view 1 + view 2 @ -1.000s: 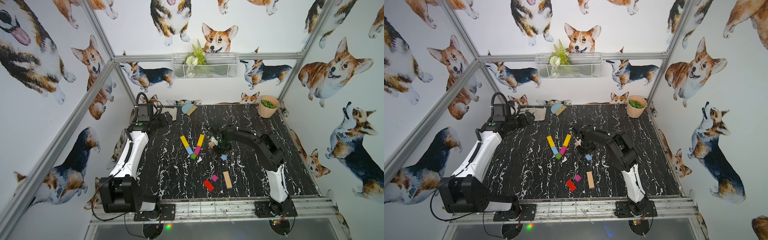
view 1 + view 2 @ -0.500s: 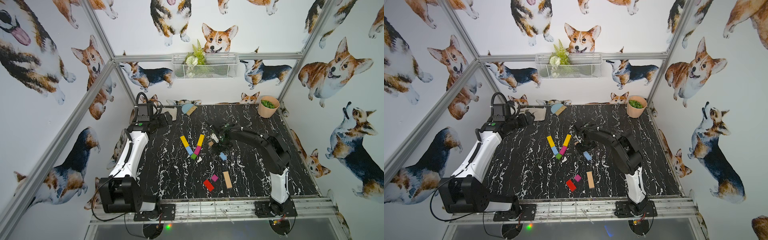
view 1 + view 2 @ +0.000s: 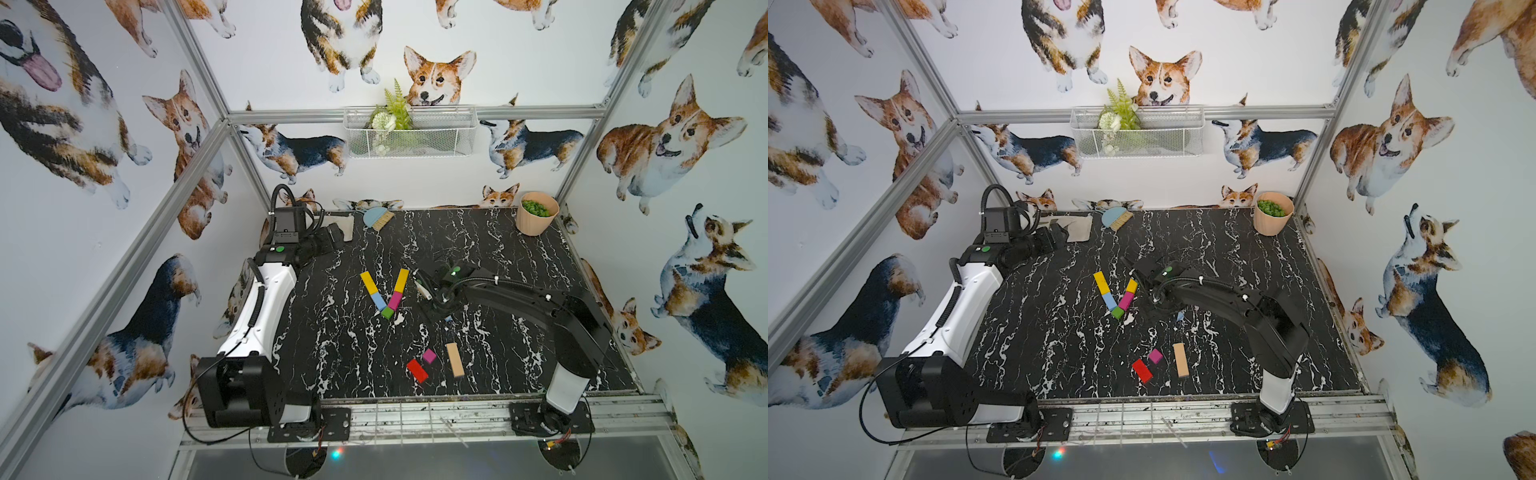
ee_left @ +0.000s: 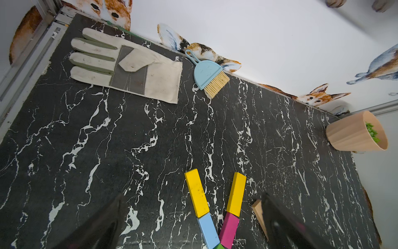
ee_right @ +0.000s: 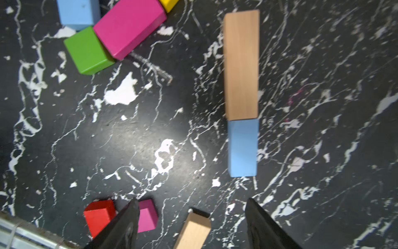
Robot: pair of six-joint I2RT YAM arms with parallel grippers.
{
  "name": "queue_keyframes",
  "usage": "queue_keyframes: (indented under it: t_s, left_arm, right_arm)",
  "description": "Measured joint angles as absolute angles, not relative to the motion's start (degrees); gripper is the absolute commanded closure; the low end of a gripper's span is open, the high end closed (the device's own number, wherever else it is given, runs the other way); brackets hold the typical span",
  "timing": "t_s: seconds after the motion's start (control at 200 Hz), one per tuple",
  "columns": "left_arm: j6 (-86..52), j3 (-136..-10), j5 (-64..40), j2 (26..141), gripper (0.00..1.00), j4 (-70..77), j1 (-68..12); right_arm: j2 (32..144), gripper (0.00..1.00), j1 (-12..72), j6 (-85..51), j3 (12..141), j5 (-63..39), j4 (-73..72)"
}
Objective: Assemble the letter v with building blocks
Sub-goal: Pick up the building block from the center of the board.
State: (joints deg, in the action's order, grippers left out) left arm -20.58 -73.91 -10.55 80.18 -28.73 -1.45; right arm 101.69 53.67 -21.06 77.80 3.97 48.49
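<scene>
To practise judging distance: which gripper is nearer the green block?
Right. The right gripper hangs open just to the green block's right; the left gripper sits open much farther off, back and to its left.

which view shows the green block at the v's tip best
Right wrist: the green block is large, with top and side faces clear. Both top views show it tiny; left wrist catches only a sliver.
</scene>
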Motion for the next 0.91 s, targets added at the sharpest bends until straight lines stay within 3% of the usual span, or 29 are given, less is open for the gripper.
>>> queue_keyframes:
  t_s: [0.345,0.906]
  left_arm:
    - [-20.58,-73.91,-10.59,79.05,0.0,-28.71,-1.43]
    - [-20.6,-73.47,-10.74,77.87,0.0,-28.69,-1.43]
  right_arm:
    - [99.53,0.21,59.61,-31.07,71.29,-0.6,45.15]
    - [96.16,0.2,61.04,-43.75,62.19,-11.16,41.01]
